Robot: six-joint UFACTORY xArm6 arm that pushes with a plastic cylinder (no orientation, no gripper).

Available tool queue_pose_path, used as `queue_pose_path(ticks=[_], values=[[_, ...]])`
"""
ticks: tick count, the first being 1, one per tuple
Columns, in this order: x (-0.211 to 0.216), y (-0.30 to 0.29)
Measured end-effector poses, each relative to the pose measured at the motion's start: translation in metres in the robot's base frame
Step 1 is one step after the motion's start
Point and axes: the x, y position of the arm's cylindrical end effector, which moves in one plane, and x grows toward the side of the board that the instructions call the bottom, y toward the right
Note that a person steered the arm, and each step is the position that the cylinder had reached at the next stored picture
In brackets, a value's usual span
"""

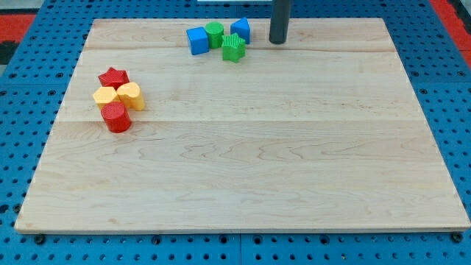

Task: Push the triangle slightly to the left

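Observation:
The blue triangle (241, 29) sits near the view's top edge of the wooden board (243, 169), in a cluster with a green cylinder (214, 32), a blue cube (197, 40) and a green star (234, 48). The triangle touches or nearly touches the green star below it and the green cylinder on its left. My tip (277, 42) rests on the board just to the right of the triangle, with a small gap between them.
At the view's left is a second cluster: a red star (113, 76), a yellow hexagon (105, 96), another yellow block (130, 96) and a red cylinder (116, 118). A blue pegboard surrounds the board.

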Motion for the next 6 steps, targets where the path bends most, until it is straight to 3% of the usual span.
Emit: queue_pose_path(ticks=[1,6], values=[[-0.036,-0.011],[-0.036,-0.144]])
